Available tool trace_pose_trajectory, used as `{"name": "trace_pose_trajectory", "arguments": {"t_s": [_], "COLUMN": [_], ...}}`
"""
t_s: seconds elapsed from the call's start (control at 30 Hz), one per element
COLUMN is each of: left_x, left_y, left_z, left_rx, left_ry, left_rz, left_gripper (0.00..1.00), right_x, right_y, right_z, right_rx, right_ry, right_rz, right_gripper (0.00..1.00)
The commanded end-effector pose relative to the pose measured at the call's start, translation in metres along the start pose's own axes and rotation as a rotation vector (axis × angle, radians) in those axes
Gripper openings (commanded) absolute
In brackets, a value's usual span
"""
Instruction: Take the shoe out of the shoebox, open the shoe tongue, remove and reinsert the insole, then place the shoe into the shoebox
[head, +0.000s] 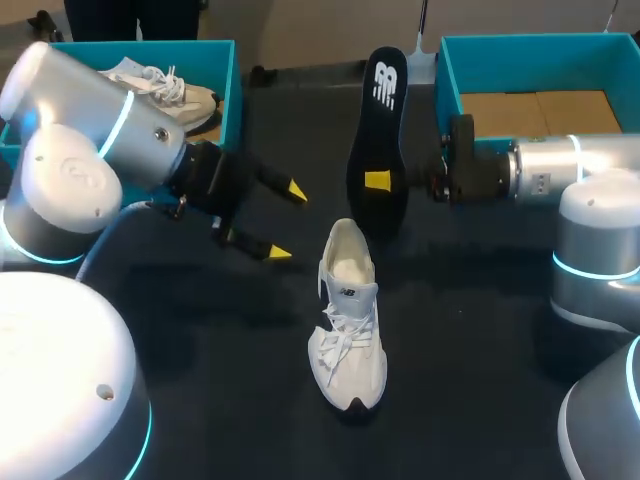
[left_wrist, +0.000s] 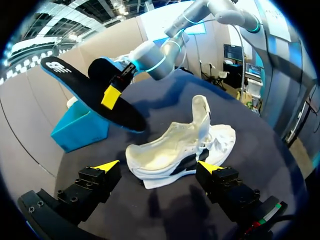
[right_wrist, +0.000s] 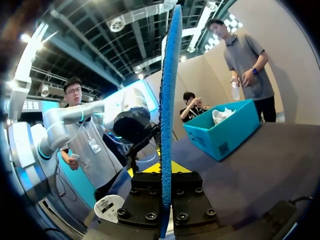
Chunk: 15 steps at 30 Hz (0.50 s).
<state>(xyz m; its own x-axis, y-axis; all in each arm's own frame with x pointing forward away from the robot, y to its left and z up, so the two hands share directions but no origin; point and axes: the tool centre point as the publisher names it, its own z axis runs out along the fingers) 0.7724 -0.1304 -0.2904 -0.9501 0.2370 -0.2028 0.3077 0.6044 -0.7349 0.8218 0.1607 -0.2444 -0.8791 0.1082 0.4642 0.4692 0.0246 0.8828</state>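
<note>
right jaws pinch the insole (head: 380, 120), its edge half hiding their tips; left jaws spread wide, shoe (head: 348, 330) just ahead.

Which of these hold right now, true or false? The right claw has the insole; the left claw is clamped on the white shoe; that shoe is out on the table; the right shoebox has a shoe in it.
1. The right claw is shut on the insole. True.
2. The left claw is clamped on the white shoe. False: its fingers are open, and in the head view it is apart from the shoe.
3. The white shoe stands on the table, outside both boxes. True.
4. The right shoebox has a shoe in it. False: only its bare cardboard bottom shows; a second shoe lies in the left shoebox.
</note>
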Motion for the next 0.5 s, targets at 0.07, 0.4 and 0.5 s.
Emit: {"name": "trace_pose_trajectory", "arguments": {"t_s": [0.07, 0.4, 0.5], "left_x": [0.007, 0.018, 0.019], "left_y": [0.013, 0.030, 0.034], "left_z": [0.020, 0.046, 0.052], "left_rx": [-0.016, -0.032, -0.041], "left_ry": [-0.011, 0.033, 0.035], "left_rz": [-0.018, -0.017, -0.016], "left_gripper": [1.00, 1.00, 1.00], "right_x": [0.003, 0.004, 0.004], "right_y": [-0.007, -0.007, -0.007], "right_z": [0.000, -0.001, -0.001], "right_rx": [-0.003, -0.014, -0.014], "right_ry": [-0.018, -0.019, -0.019], "right_rz": [0.009, 0.014, 0.014], "right_gripper": [0.00, 0.00, 0.00]}}
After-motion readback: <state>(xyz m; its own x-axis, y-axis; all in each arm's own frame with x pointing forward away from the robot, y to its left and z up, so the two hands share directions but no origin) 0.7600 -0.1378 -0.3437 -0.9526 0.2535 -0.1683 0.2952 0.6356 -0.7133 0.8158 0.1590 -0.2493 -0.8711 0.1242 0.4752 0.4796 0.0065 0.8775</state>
